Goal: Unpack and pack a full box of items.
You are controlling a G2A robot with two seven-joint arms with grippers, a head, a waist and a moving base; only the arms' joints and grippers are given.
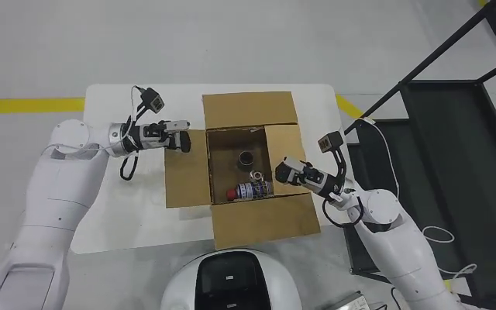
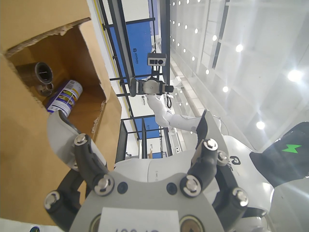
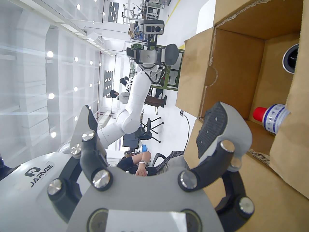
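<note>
White table (image 1: 116,209) on grey floor, black rack (image 1: 442,139) at 3 o'clock. Open box (image 1: 249,108) holds dark tube (image 1: 245,160) and, toward 6, red-capped can (image 1: 249,190). Left gripper (image 1: 183,133) at 9, right gripper (image 1: 280,172) at 3, fingers wide.

The box (image 1: 249,108) is matt cardboard, the can (image 1: 253,189) glossy.

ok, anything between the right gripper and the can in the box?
Only the right flap: the right gripper, open, sits over it, and in the right wrist view it hides part of the can. From above the can lies uncovered; the dark cylinder lies beside it, not on it.
</note>
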